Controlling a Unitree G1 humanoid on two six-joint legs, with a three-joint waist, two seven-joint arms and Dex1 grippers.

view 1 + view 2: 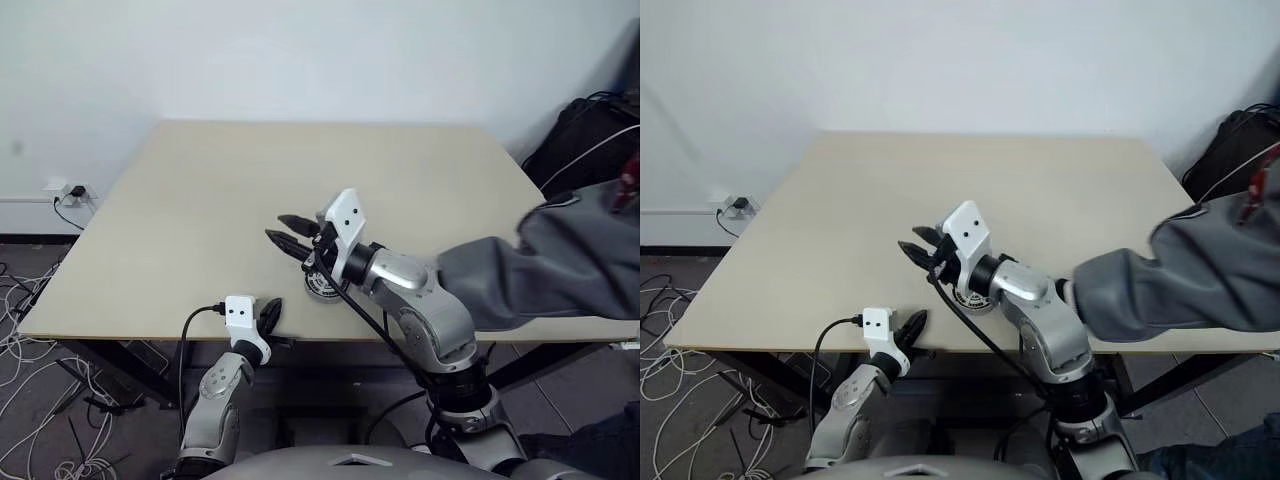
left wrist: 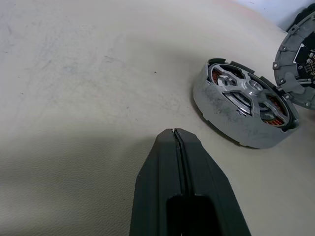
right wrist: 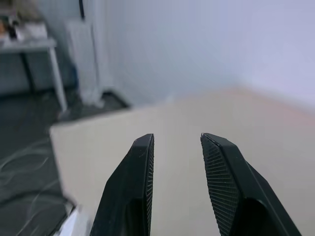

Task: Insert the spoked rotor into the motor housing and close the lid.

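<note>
The motor housing lies flat on the tan table, a round grey shell with copper windings inside. The spoked rotor sits in it, its silvery spokes and hub over the copper. Beside the housing is the lid, a grey disc with a dark centre, cut off by the picture's edge. My right gripper hovers above the table just left of the housing, open with nothing between its fingers. My left gripper is shut and empty at the table's front edge, a short way before the housing.
A black bag stands off the table's back right corner. Cables lie on the floor at the left, below a wall socket. The table's front edge runs just under my left gripper.
</note>
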